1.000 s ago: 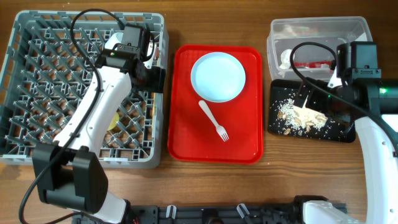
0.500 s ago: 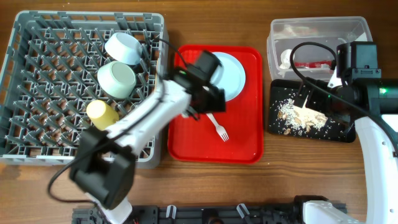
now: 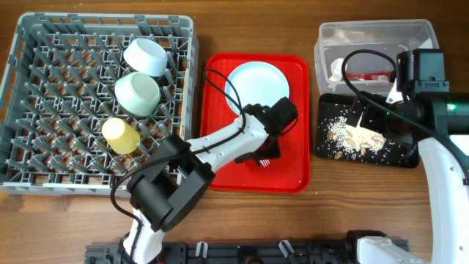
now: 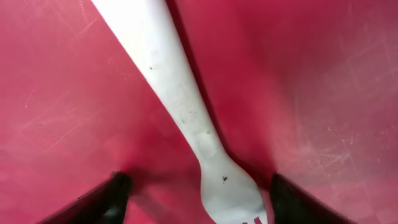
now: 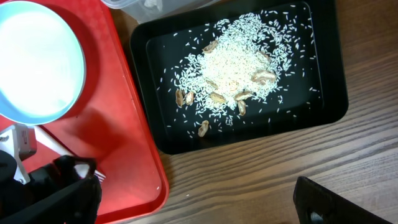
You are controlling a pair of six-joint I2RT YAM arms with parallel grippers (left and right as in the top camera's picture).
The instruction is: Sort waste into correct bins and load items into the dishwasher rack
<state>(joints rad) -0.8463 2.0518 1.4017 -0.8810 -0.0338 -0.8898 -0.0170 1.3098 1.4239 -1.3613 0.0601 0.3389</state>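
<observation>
Brown wooden table (image 3: 249, 22), fine lengthwise grain, even soft light, faint shadows

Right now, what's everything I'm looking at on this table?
dishwasher rack: one, grey, left
bowls: two, pale blue and pale green, in the rack
cup: one, yellow, in the rack
red tray: one, centre
plate: one, pale blue, on the red tray
fork: one, white, on the red tray
clear tub: one, far right, holding white napkin and red packet
black tray: one, right, holding rice scraps
left gripper: open, astride the fork
right gripper: above the black tray, opening unclear
</observation>
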